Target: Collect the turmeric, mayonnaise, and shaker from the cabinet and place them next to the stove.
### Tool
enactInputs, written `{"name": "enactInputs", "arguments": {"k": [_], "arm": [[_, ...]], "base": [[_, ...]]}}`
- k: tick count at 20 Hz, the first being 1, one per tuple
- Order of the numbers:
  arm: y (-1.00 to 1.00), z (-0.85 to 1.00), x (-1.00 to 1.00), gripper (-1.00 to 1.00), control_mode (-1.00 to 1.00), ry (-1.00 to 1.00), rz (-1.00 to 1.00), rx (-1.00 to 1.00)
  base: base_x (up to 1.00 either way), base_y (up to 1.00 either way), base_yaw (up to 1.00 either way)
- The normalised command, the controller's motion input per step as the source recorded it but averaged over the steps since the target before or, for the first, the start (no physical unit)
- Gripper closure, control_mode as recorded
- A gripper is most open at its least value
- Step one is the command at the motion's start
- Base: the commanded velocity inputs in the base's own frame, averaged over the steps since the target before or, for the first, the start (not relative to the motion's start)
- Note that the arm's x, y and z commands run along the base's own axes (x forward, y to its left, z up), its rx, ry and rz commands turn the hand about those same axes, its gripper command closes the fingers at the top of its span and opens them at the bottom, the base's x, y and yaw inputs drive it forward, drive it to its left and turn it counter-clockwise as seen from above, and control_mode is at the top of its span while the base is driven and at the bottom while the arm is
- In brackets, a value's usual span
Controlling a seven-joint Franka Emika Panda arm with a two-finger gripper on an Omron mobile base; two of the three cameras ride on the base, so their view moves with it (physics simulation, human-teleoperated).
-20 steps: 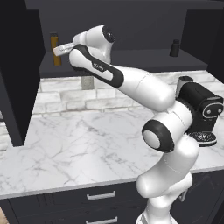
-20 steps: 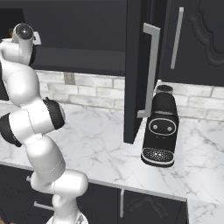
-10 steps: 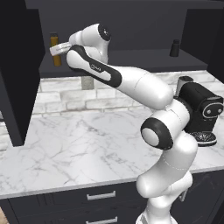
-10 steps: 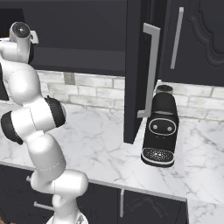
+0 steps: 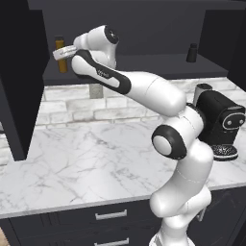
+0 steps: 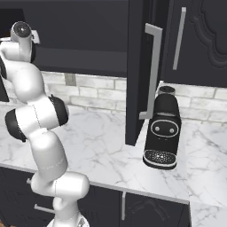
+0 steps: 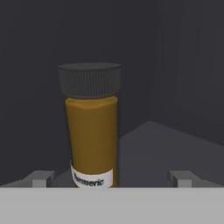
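Spanning the upper wall, the cabinet (image 5: 144, 29) is black with a dark interior and one dark shelf (image 5: 158, 67), its door (image 6: 135, 71) swung open toward the right base view. Below it the marble tabletop (image 5: 81, 163) runs the width of the scene, with dark drawers (image 5: 57, 223) under its front edge and a pale brick backsplash (image 5: 67, 108) behind. The white arm (image 5: 144, 91) reaches up and to the left into the cabinet. A black coffee machine (image 6: 162, 133) stands on the tabletop at the right, just beside the open door.

On the shelf, the turmeric (image 7: 92, 127) stands upright at the far left, an amber bottle with a dark ribbed cap and a white label (lettering partly cut off at the bottom of the hand view). The gripper (image 7: 111, 178) has its fingers spread wide apart, one fingertip (image 7: 41, 177) on each side of the bottle's base, not touching it. Well apart, at the shelf's right end, sits the small black shaker (image 5: 192, 53).
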Motion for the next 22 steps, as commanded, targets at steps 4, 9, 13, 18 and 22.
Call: {"name": "enactInputs", "arguments": {"k": [4, 9, 13, 18, 22], "arm": [[0.17, -0.01, 0.09, -1.0, -1.0, 0.0, 0.0, 0.0], [0.25, 0.0, 0.12, -1.0, -1.0, 0.0, 0.0, 0.0], [0.13, 0.0, 0.18, -1.0, -1.0, 0.0, 0.0, 0.0], [0.05, 0.0, 0.12, 1.0, -1.0, 0.0, 0.0, 0.0], [0.05, -0.02, 0.0, 1.0, -1.0, 0.0, 0.0, 0.0]], "base": [[0.0, 0.0, 0.0], [0.0, 0.0, 0.0], [0.0, 0.0, 0.0], [0.0, 0.0, 0.0], [0.0, 0.0, 0.0]]}}
